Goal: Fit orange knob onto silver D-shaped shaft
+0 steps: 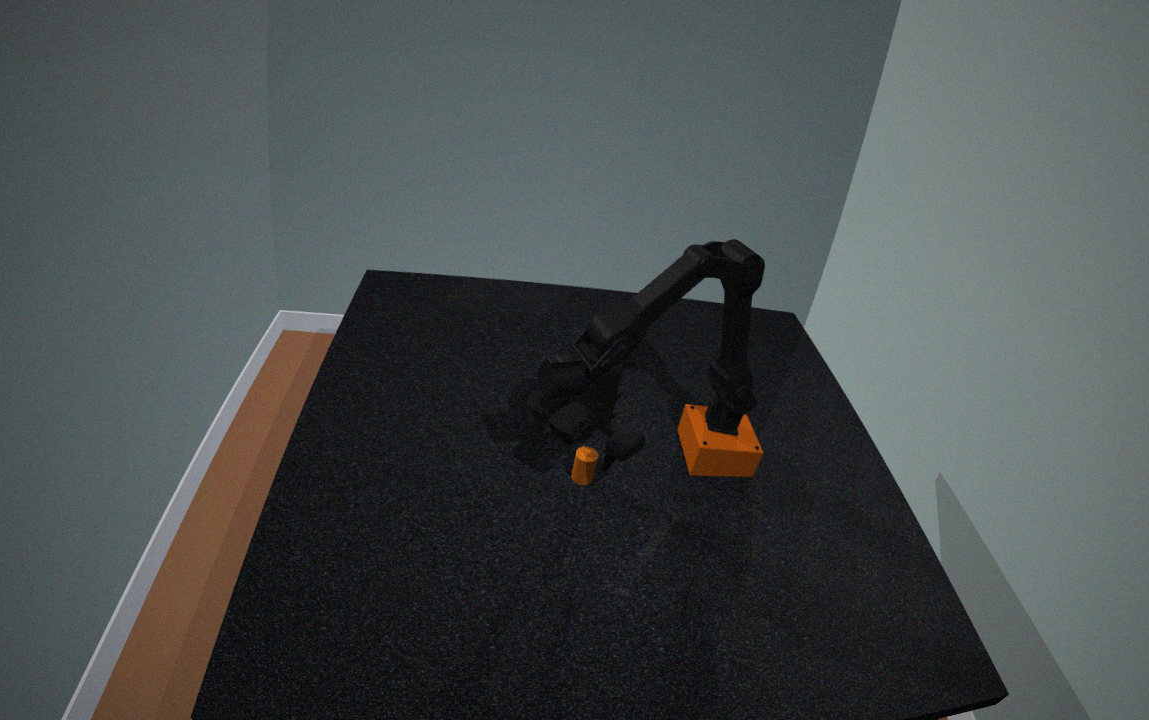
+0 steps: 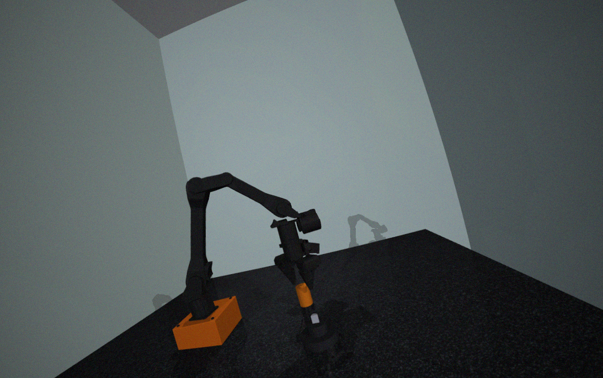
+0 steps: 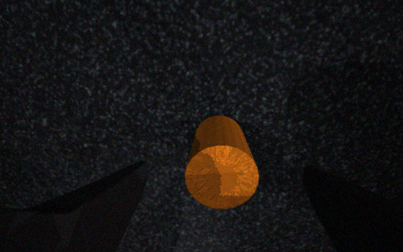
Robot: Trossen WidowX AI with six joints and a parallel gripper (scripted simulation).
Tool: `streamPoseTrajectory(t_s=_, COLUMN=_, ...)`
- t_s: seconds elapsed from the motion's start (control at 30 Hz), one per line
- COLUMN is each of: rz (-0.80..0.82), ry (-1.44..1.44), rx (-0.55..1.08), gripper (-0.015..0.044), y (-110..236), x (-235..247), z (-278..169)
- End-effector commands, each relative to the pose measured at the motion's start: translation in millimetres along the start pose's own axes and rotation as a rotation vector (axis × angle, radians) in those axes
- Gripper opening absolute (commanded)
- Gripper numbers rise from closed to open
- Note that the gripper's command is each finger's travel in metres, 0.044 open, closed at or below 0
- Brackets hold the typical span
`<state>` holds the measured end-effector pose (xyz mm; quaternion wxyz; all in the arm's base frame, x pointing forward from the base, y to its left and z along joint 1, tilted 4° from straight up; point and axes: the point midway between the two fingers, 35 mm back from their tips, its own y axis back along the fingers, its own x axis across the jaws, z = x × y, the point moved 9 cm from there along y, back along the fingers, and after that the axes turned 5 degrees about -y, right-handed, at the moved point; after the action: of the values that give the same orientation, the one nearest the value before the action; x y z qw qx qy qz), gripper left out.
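The orange knob (image 1: 584, 466) (image 2: 304, 295) (image 3: 221, 175) stands upright on the dark table; its underside and hole are hidden. My gripper (image 2: 303, 284) (image 3: 223, 171) points down over it, open and empty. In the wrist view its fingers stand wide apart, one on each side of the knob, with gaps between. The silver shaft (image 2: 314, 318) rises from the dark round pedestal (image 2: 319, 339), which shows in front of the knob in the exterior view. I cannot make out the pedestal in the top view or the wrist view, nor tell where the shaft's flat faces.
The arm's orange base block (image 1: 723, 459) (image 2: 200, 334) sits to the right of the knob in the top view. The black speckled table (image 1: 560, 591) (image 2: 435, 301) (image 3: 82, 70) has its far edges in view. A brown surface with a white border (image 1: 175, 573) lies beyond its left edge.
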<state>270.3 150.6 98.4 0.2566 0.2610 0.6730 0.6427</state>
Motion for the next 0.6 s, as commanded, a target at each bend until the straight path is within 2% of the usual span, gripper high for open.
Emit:
streamPoseTrajectory(t_s=0.0, rz=0.006, ry=0.006, rx=0.001, gripper=0.044, y=-7.8, x=0.4, z=-0.2)
streamPoseTrajectory(t_s=0.57, rz=0.006, ry=0.006, rx=0.001, gripper=0.044, y=-35.0, x=0.9, z=-1.2)
